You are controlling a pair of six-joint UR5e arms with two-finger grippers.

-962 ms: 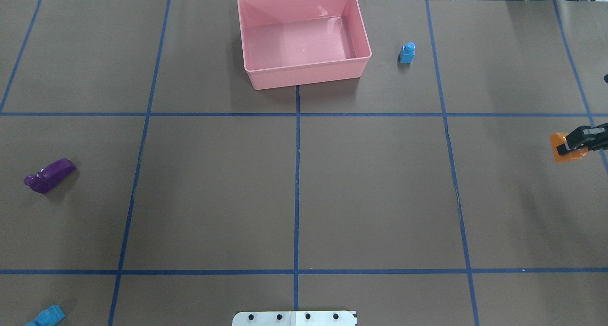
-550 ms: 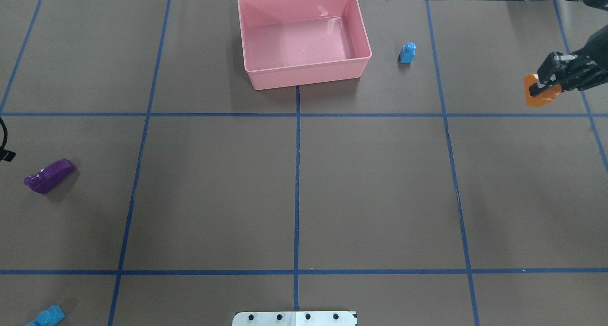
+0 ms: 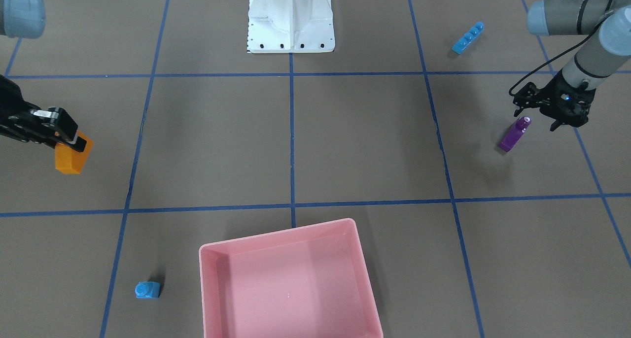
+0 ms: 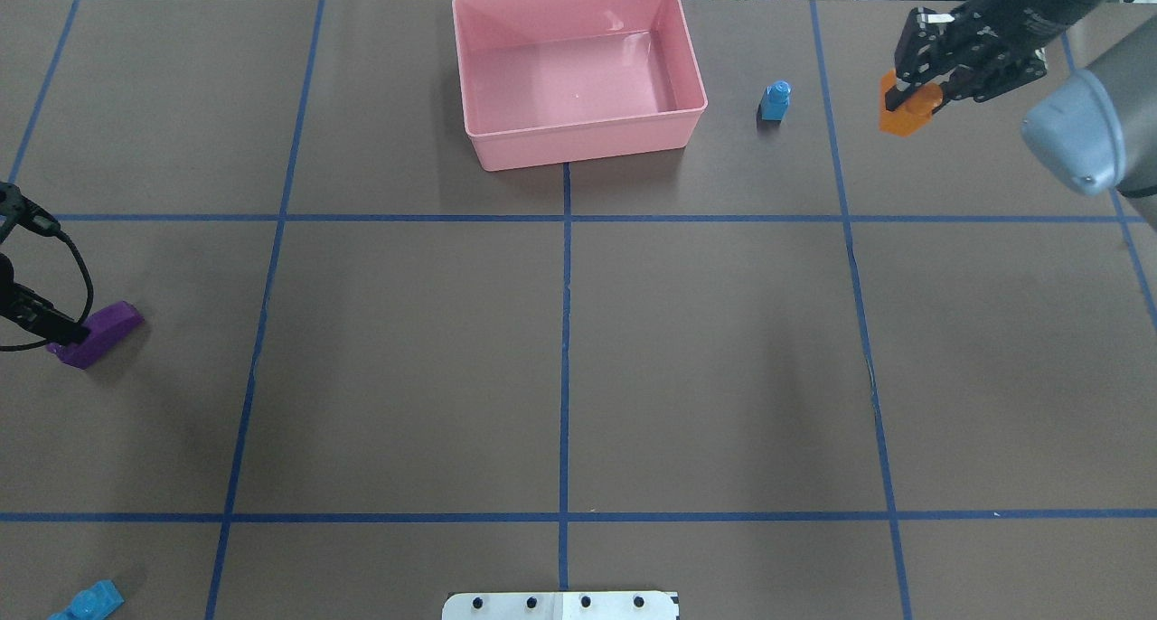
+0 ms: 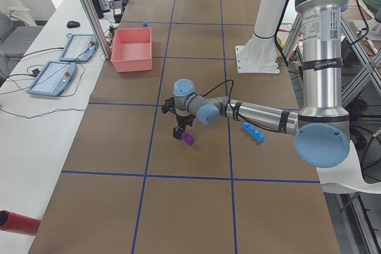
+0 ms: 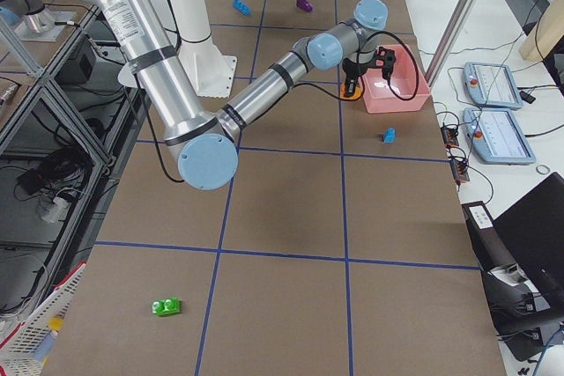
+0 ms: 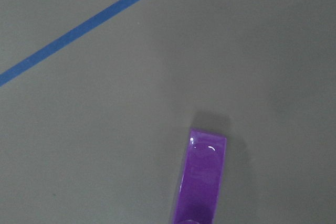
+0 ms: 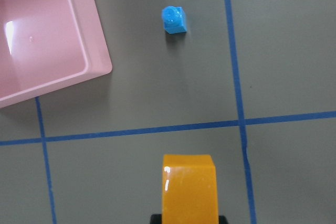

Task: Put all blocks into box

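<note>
Right claw (image 4: 904, 98) clamped on orange block (image 4: 906, 118) right of pink box (image 4: 587, 145), left claw (image 4: 65, 333) by purple block (image 4: 107, 328), open and empty

- Right arm (image 4: 1080, 132): reaches far forward, elbow joint high, wrist tipped downward.
- Right pincer (image 4: 908, 98): jaws clamped on the orange block (image 4: 902, 119), which hangs just below the fingertips.
- Left arm (image 5: 256, 113): forearm stretched out low and nearly level.
- Left pincer (image 3: 540, 114): points straight down, jaws apart.
</note>
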